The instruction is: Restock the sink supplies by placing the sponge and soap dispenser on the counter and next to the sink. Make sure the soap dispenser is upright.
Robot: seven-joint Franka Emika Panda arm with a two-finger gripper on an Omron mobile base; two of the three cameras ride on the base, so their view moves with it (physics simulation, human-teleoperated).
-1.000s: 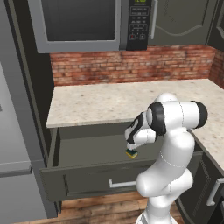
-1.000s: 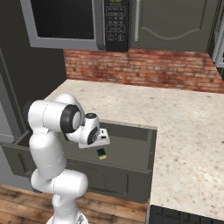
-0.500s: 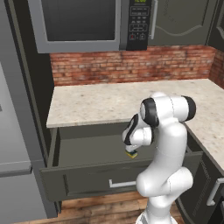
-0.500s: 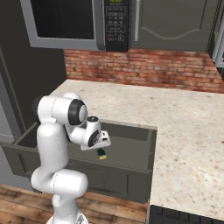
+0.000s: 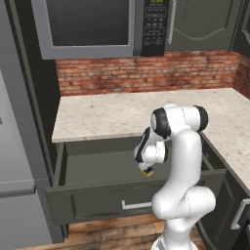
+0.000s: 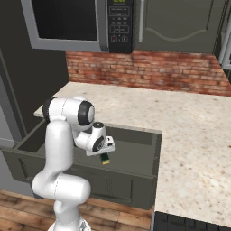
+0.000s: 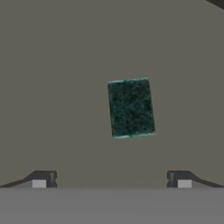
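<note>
**Hand over the open drawer, sponge in sight below**

I'm looking down through the hand camera and there it is: the sponge (image 7: pixel 131 108), green scrub side up, lying flat on the grey floor of the drawer (image 5: pixel 97 166). It sits a little right of centre in that view and slightly skewed, its long edges not quite square to the picture. My gripper (image 7: pixel 111 179) is spread as wide as it goes; I can see the two finger tips (image 7: pixel 39 181) far apart at the bottom of the hand view with nothing between them. Nothing is held, and the sponge is apart from both tips.

From the left base camera, the arm is folded over the pulled-out drawer, with the hand pointing down into it. A sliver of yellow and dark green peeks out just under the hand, which is the sponge (image 5: pixel 146 171) on the drawer floor, a little right of the drawer's middle. The right base camera agrees: the sponge (image 6: pixel 105 158) shows as a small dark green block just below the hand, inside the drawer.

Behind the drawer runs the counter (image 5: pixel 122 114), beige speckled stone, backed by the red brick wall (image 5: pixel 146 71). The microwave (image 5: pixel 97 27) hangs above it. I can't make out the sink or the soap dispenser from here.
</note>
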